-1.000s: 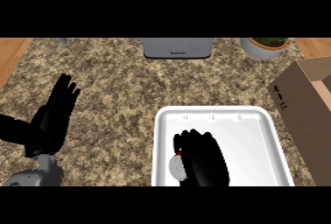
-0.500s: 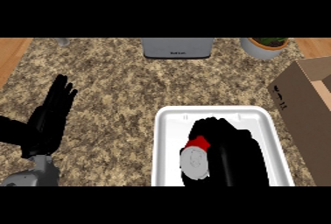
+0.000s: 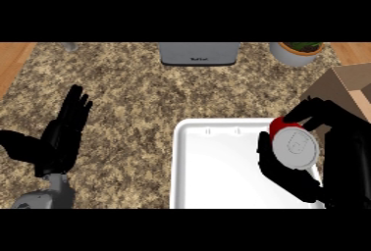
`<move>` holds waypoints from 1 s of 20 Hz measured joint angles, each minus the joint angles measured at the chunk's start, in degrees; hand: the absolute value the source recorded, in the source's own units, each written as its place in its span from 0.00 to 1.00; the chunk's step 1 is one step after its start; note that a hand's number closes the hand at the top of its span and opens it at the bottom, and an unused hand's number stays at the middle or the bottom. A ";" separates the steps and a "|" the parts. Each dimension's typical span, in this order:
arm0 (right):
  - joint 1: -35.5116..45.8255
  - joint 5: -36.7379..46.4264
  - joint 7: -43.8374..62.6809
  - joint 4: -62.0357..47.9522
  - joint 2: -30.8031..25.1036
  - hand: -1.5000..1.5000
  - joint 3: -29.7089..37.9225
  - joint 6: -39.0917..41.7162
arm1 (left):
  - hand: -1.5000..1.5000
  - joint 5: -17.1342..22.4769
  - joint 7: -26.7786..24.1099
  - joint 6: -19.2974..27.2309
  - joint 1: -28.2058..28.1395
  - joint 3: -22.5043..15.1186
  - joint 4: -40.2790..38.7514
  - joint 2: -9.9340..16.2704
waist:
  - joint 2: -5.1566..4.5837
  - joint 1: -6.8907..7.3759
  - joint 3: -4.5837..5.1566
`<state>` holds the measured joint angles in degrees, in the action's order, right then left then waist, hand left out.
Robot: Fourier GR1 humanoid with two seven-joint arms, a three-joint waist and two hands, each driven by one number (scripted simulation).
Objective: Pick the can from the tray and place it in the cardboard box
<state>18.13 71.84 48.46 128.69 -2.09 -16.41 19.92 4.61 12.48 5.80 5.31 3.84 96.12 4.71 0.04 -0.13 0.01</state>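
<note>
Head view: I see the can [image 3: 295,147], red body with a silver end facing up, held in the right hand [image 3: 330,162], whose fingers and thumb curl round it. It sits above the right edge of the white tray [image 3: 217,171], lifted clear of the tray floor as far as I can judge. The cardboard box [image 3: 340,88] stands just right of the tray's far corner, its near wall close to the fingers. The left hand [image 3: 62,135] rests open, fingers up, at the left of the speckled counter [image 3: 145,98]. Bare counter lies between hand and tray. At the far edge: 1 grey appliance [image 3: 199,53], 1 potted plant [image 3: 297,51].
</note>
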 measured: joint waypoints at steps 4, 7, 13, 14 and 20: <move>-0.77 -6.01 -4.89 -1.80 -3.88 1.00 10.78 -0.42 | 0.50 1.02 1.65 -0.71 0.72 1.21 0.69 1.29 | -0.05 0.07 -0.03; 0.10 -7.46 -7.67 -5.69 -6.12 1.00 16.07 -2.58 | 0.50 1.49 1.39 -1.35 0.58 1.60 0.63 1.57 | -0.07 0.17 -0.03; 0.00 -8.49 -15.92 -15.68 -13.23 1.00 24.92 -7.89 | 0.50 1.21 0.29 -1.21 1.23 1.55 -0.86 1.03 | -0.12 0.21 -0.03; -1.00 -8.84 -17.85 -17.14 -14.37 1.00 26.18 -8.96 | 0.50 1.75 0.57 -1.67 0.88 1.88 -0.31 1.38 | -0.11 0.23 -0.02; -1.31 -10.06 -26.48 -29.76 -19.59 1.00 31.57 -14.04 | 0.50 1.56 -0.37 -2.12 0.60 2.05 -1.24 1.45 | -0.13 0.32 -0.03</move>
<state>16.83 61.79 21.98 98.93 -21.69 15.17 5.88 6.17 12.11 3.68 5.91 5.89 94.88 6.17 -0.10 0.19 -0.02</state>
